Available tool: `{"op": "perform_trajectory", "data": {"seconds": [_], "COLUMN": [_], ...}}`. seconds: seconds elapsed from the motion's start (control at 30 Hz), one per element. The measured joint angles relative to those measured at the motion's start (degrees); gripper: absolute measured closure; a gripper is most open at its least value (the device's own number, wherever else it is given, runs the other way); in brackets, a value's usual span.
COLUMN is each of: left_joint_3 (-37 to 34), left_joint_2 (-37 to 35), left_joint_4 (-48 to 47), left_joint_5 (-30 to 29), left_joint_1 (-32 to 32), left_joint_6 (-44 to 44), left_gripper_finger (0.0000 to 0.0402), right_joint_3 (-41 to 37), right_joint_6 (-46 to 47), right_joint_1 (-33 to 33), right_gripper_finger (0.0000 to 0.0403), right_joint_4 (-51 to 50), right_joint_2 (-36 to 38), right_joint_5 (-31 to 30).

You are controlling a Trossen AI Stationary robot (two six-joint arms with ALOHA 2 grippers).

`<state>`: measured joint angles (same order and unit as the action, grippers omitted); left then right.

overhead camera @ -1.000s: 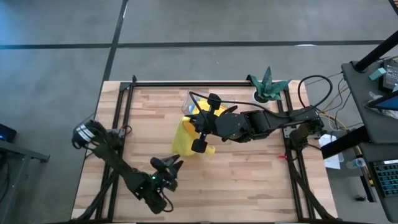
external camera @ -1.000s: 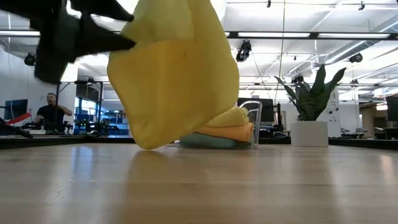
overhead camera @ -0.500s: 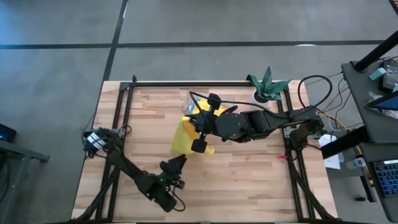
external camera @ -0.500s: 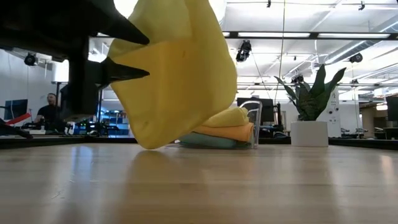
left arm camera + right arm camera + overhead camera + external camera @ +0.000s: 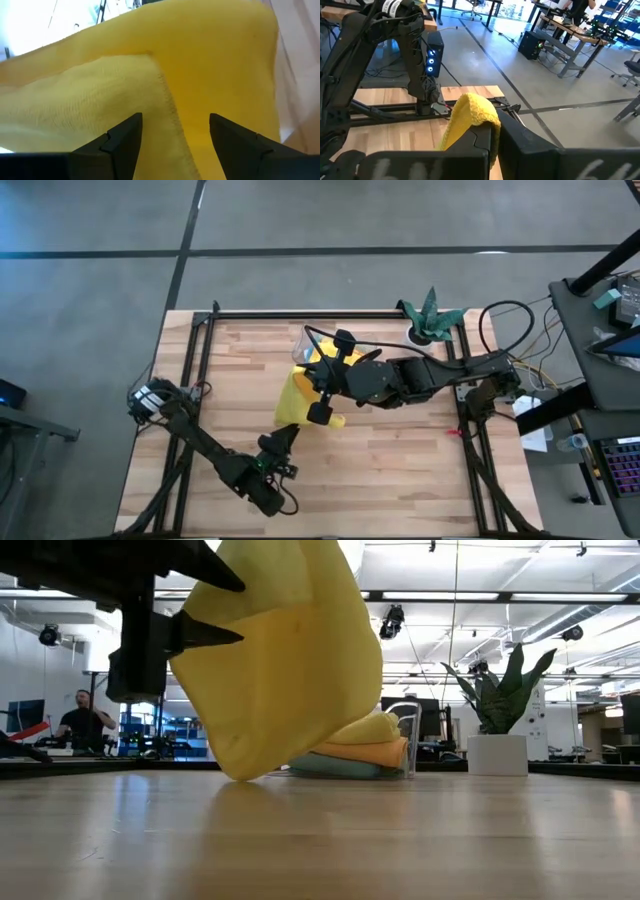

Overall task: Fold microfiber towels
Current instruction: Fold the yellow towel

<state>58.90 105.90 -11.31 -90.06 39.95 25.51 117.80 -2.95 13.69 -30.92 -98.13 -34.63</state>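
A bright yellow microfiber towel point(image 5: 293, 400) point(image 5: 290, 660) hangs over the middle of the table with my right gripper point(image 5: 314, 394) point(image 5: 495, 127) shut on its top. Its lowest corner point(image 5: 240, 775) hangs just above the wood. My left gripper point(image 5: 286, 438) point(image 5: 232, 610) point(image 5: 175, 117) is open and level at the towel's near side. Its two fingers stand on either side of a hemmed edge point(image 5: 167, 107); whether they touch it I cannot tell. Behind lie folded towels point(image 5: 362, 750), yellow on orange on green. My right gripper pinches a bunched part of the yellow towel's top point(image 5: 470, 112) between its two fingers, coming in about level from the table's right. A hump of cloth stands up past the fingers. The rest hangs below them in loose folds, clear of the table or nearly so.
The folded stack sits in a clear plastic tray point(image 5: 305, 340) point(image 5: 410, 735) at the far middle. A potted plant point(image 5: 432, 320) point(image 5: 498, 705) stands at the far right. Bare wood lies along the near edge point(image 5: 400, 480). A person point(image 5: 85, 715) sits in the room behind.
My left gripper has moved toward the hanging yellow towel, away from the table's left edge, and has rolled about its pointing line. It has stayed open, and its fingertips have come up to the towel's edge. The towel and my right gripper have kept still.
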Motion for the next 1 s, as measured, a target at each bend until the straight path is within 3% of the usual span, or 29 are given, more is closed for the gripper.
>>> {"op": "perform_trajectory", "data": {"seconds": [0.23, 1.0], "left_joint_3": [0.03, 0.37], "left_joint_2": [-0.22, -3.97], "left_joint_4": [0.19, -0.13], "left_joint_5": [0.02, 0.02], "left_joint_1": [-0.88, -1.35], "left_joint_6": [7.89, 16.0], "left_gripper_finger": [0.0187, 0.0187], "right_joint_3": [0.0, -0.02], "right_joint_6": [-0.03, -0.01], "right_joint_1": [-0.06, -0.24], "right_gripper_finger": [0.0394, 0.0394], "right_joint_4": [0.04, -0.59], "right_joint_2": [0.11, 0.13], "right_joint_5": [0.0, 0.04]}}
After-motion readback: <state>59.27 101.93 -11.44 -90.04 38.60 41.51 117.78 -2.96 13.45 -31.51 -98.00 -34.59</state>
